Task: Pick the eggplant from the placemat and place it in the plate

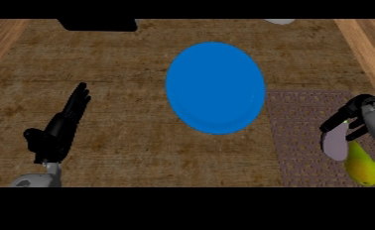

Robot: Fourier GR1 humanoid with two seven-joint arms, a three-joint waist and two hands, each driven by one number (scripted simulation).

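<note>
Blue, round and shallow, the glossy plate (215, 87) lies flat near the middle of the brown, rough-textured worktop (124, 75). To its right, a grey-brown woven placemat (300, 125) covers the worktop's lower right area; the plate's right edge comes just up to the placemat's left border, and whether the two overlap cannot be told.

The task's thing, a pale mauve elongated eggplant (336, 144), is at the right edge of the view, over the placemat. The black right hand (353, 117) is open at its upper end, fingers reaching out over it and not yet closed round it. Whether the eggplant rests on the placemat or is clear of it cannot be told from this view. Just beside it, on its lower right, lies a yellow-green pear-shaped fruit (360, 167), touching or nearly touching the eggplant.

The black left hand (62, 127) shows at the left of the view, fingers straight and pointing up, holding nothing, resting apart from the plate.

Step in hand: grasp and pick. Judging from the open hand, the grasp is not yet made and the transfer is not yet done, since the plate holds nothing.

Next move, as judged: close the fingers round the eggplant, raise it as far as needed to be clear of the placemat and of the neighbouring fruit, carry it left until it is over the plate's centre, lower it and release. Risk: the adjacent fruit may be disturbed during the lift.
</note>
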